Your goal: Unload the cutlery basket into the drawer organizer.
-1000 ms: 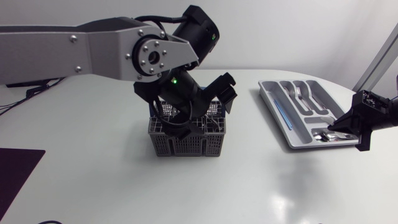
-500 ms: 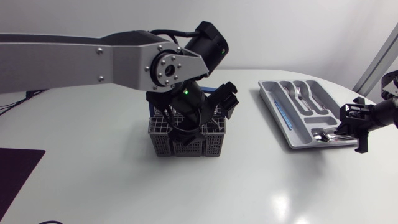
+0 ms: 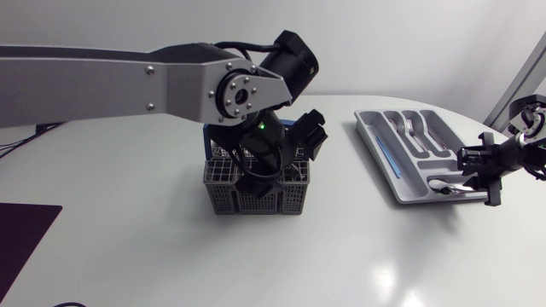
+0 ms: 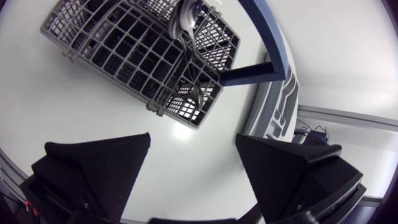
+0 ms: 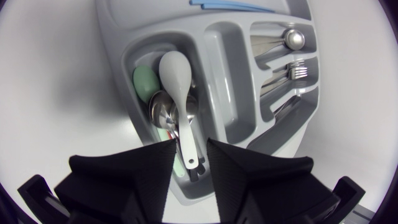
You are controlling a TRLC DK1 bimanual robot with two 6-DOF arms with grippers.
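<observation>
The grey cutlery basket (image 3: 223, 198) stands mid-table with a blue handle (image 4: 268, 46). A metal spoon (image 4: 189, 23) still stands in it. My left gripper (image 3: 282, 160) hangs open right above the basket (image 4: 124, 46), nothing between its fingers (image 4: 102, 163). The grey drawer organizer (image 3: 381, 149) lies at the right. In its nearest compartment lie a white spoon (image 5: 175, 78), a green spoon (image 5: 143, 84) and a metal spoon (image 5: 161, 113). My right gripper (image 5: 191, 167) sits low at that end of the organizer (image 5: 112, 56), slightly open, the white spoon's handle lying between its fingertips.
Forks (image 3: 412, 128) and other metal cutlery (image 5: 292, 40) fill the organizer's far slots, and a blue stick (image 3: 386, 158) lies along its long side slot. A dark mat (image 3: 21, 234) lies at the table's left edge.
My right gripper has opened a little, and has come down to the white spoon's handle in the organizer. My left arm has shifted slightly right over the basket.
</observation>
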